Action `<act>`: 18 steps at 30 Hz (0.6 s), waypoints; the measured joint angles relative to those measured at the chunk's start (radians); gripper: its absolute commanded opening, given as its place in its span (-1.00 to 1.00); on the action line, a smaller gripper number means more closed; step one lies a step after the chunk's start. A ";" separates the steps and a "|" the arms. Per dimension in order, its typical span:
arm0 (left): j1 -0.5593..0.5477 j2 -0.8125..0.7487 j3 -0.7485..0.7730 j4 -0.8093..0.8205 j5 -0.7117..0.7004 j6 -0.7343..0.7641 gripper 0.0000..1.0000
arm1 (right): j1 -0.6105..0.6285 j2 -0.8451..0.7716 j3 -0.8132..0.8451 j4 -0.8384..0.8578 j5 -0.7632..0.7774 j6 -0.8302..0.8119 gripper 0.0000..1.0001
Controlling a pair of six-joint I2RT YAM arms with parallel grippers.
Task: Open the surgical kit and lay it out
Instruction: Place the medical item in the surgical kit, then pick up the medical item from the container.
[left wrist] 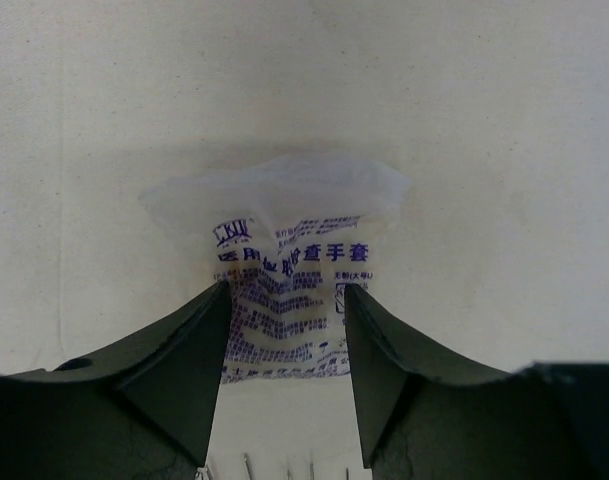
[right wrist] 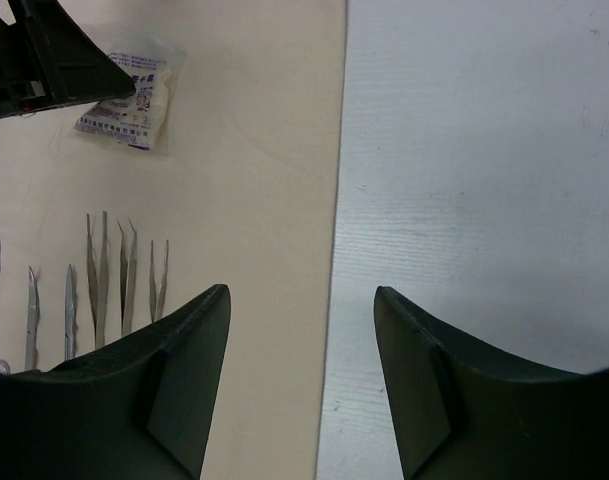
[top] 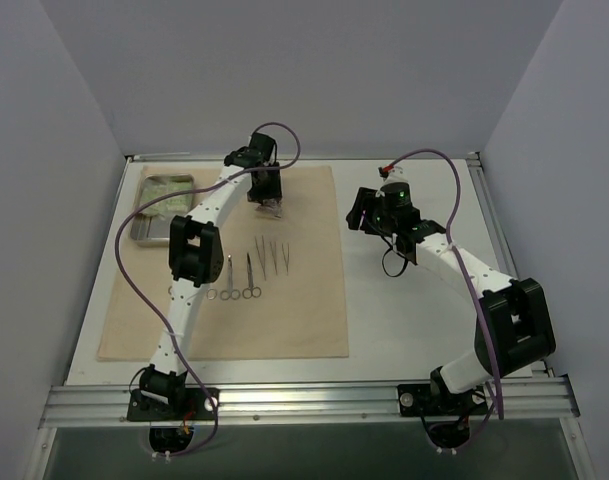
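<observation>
The beige cloth (top: 304,310) lies spread flat on the table. A white packet with blue print (left wrist: 284,215) lies on its far part. My left gripper (top: 271,208) hangs low over the packet, open, its fingertips (left wrist: 222,300) straddling the packet's near end. The packet also shows in the right wrist view (right wrist: 124,105). Steel scissor-like instruments (top: 239,278) and tweezers (top: 274,255) lie in a row mid-cloth. The steel tray (top: 142,225) sits at the cloth's far left with green packets (top: 169,195) in it. My right gripper (top: 362,218) is open and empty above the cloth's right edge (right wrist: 339,200).
Bare white table (top: 414,320) lies right of the cloth. A metal rail (top: 304,400) runs along the near edge. Grey walls close in on the left, back and right. The left arm (top: 189,260) reaches across the cloth's left half.
</observation>
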 measured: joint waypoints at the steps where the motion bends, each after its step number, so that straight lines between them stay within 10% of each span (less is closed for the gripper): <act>1: 0.000 -0.007 0.000 -0.006 0.001 0.001 0.16 | 0.000 0.000 0.000 0.000 0.000 0.001 0.10; 12: 0.153 -0.391 -0.213 0.021 0.112 0.156 0.30 | 0.000 0.000 -0.024 0.015 -0.014 0.004 0.10; 18: 0.368 -0.445 -0.260 0.077 0.029 0.282 -0.16 | 0.000 0.017 -0.024 0.034 -0.027 0.003 0.09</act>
